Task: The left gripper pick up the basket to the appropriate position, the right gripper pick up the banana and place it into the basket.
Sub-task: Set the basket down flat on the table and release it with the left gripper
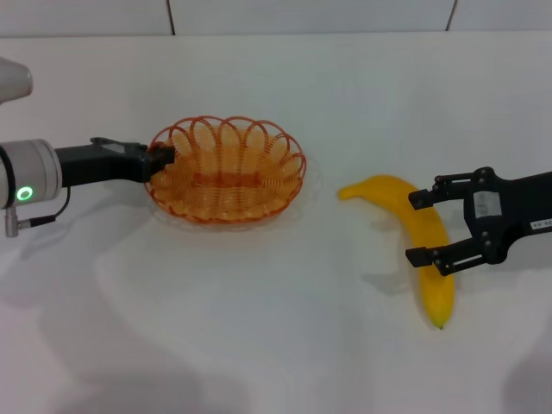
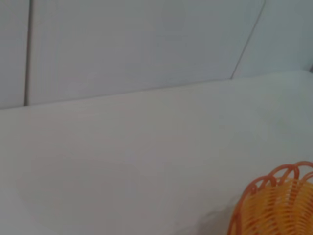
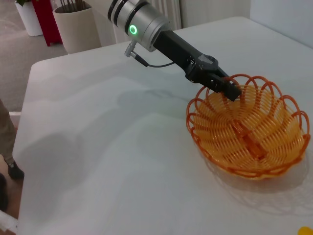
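Note:
The orange wire basket [image 1: 285, 185] sits left of centre on the white table. It also shows in the left wrist view [image 2: 274, 208] and the right wrist view [image 3: 244, 147]. My left gripper [image 1: 160, 159] is shut on the basket's left rim, and the right wrist view shows it there too [image 3: 230, 90]. The yellow banana [image 1: 435, 289] lies on the table to the right of the basket, and only its tip shows in the right wrist view [image 3: 306, 231]. My right gripper [image 1: 414, 228] is open, with both fingers above the banana's middle.
The white table [image 1: 276, 345] runs back to a tiled wall [image 1: 310, 15]. In the right wrist view the table's edge [image 3: 22, 122] drops to the floor beyond my left arm, with a pale planter [image 3: 78, 27] and a red pot [image 3: 46, 12] there.

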`<move>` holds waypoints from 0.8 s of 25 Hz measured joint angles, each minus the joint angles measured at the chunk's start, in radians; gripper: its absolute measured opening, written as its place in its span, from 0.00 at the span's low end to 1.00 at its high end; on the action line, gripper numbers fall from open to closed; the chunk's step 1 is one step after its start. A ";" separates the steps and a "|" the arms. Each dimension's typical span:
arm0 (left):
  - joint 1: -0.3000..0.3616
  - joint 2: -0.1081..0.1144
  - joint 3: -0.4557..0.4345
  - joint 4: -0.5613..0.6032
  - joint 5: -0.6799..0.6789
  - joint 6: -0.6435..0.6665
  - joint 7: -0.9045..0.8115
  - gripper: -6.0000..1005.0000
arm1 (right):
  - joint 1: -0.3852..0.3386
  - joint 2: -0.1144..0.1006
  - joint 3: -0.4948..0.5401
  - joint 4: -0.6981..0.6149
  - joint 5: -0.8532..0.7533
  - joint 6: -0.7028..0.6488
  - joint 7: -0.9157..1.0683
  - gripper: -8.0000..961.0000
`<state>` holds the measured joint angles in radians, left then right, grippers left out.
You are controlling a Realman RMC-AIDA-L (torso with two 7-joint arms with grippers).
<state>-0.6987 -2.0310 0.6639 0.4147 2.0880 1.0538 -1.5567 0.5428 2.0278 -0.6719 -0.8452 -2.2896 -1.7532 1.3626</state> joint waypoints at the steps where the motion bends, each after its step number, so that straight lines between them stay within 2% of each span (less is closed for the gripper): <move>1: -0.001 0.000 0.002 -0.001 0.002 0.000 0.000 0.10 | 0.000 0.000 0.000 0.000 0.000 0.000 0.000 0.91; 12: -0.006 0.000 0.071 -0.004 0.002 0.001 0.001 0.15 | 0.000 0.000 0.000 0.000 -0.001 0.000 0.001 0.91; 20: -0.004 0.002 0.077 -0.002 -0.002 0.002 0.001 0.23 | 0.000 0.000 0.000 0.013 -0.003 0.006 0.001 0.91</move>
<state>-0.7023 -2.0294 0.7409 0.4122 2.0864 1.0554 -1.5554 0.5430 2.0278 -0.6719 -0.8324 -2.2922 -1.7474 1.3638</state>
